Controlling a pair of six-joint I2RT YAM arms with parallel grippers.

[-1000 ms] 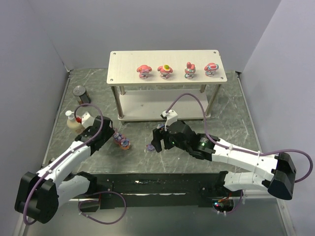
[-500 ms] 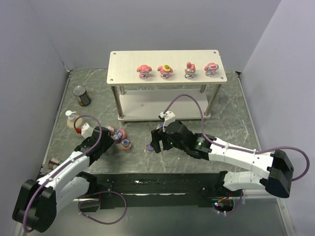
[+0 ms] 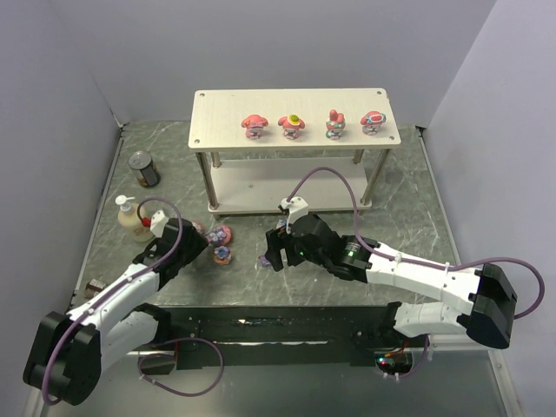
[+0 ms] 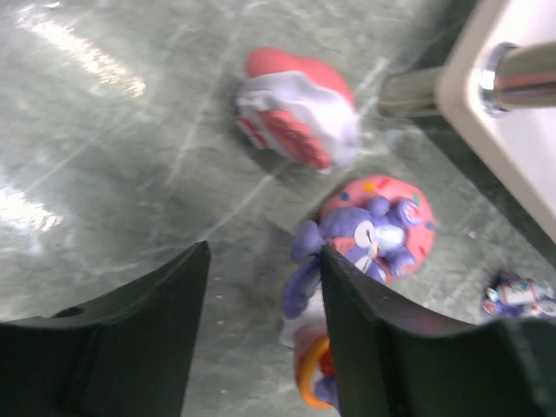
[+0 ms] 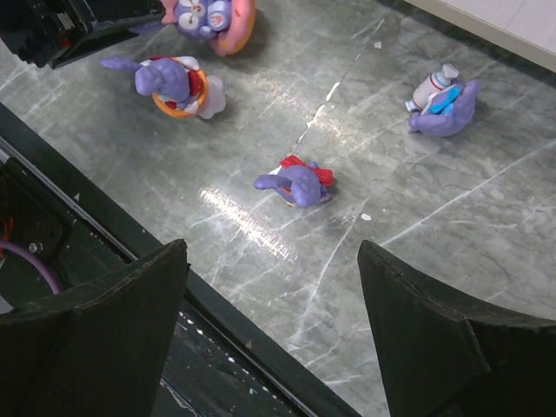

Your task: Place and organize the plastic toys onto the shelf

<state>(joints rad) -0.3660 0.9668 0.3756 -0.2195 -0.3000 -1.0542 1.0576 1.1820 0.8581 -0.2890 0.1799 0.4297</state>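
Observation:
The shelf (image 3: 226, 109) stands at the back with several pink hooded toys (image 3: 293, 125) in a row on its top board. On the table, a purple toy on a pink ring (image 3: 219, 234) and a purple toy with an orange ring (image 3: 223, 254) lie just right of my left gripper (image 3: 193, 241). In the left wrist view this gripper (image 4: 265, 252) is open, the pink-ring toy is at its right finger's tip, and a red toy (image 4: 295, 109) lies ahead. My right gripper (image 5: 271, 248) is open and empty above a purple toy with a red bow (image 5: 300, 184).
A dark tin can (image 3: 144, 167) and a beige pump bottle (image 3: 130, 217) stand at the left. Another purple toy (image 5: 443, 109) lies near the shelf's lower board (image 4: 521, 165) and metal leg (image 4: 521, 74). The black front rail (image 3: 278, 326) runs along the near edge.
My left arm has shifted and its gripper now sits close beside the purple toys, which shifted slightly. My right gripper has barely moved. Both stay open.

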